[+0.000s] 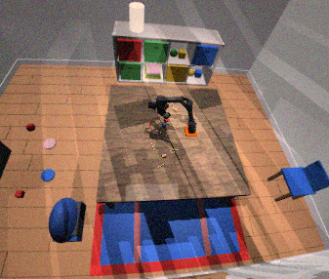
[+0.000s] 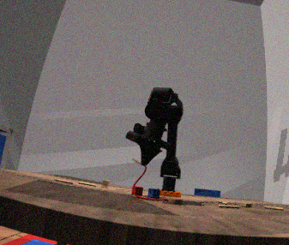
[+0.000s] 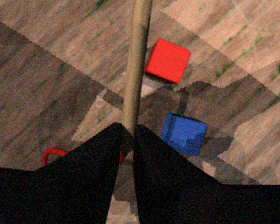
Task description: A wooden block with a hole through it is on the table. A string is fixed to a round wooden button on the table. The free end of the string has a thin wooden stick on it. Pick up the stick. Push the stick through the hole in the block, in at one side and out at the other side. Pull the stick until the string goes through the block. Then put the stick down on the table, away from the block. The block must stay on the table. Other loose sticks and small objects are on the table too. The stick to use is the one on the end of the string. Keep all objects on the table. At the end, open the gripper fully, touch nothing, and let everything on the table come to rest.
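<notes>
My gripper (image 2: 144,164) (image 3: 128,132) is shut on the thin wooden stick (image 3: 134,70) (image 2: 137,161) and holds it above the table. In the wrist view the stick runs up and away from the fingertips. The red string hangs from beside the fingertips in the exterior view, curves down past the red cube (image 2: 137,191) (image 3: 168,60) and runs along the table. A loop of it shows at lower left in the wrist view. A small tan wooden piece (image 2: 105,182) (image 1: 175,108) stands towards the shelf; its hole cannot be made out. The button cannot be told apart.
A blue cube (image 3: 185,134) (image 2: 153,193) sits beside the red one, near the orange arm base (image 1: 190,132). Loose sticks (image 1: 161,166) (image 2: 229,206) and another small wooden piece (image 1: 163,155) lie on the table (image 1: 124,176) towards the blue mat.
</notes>
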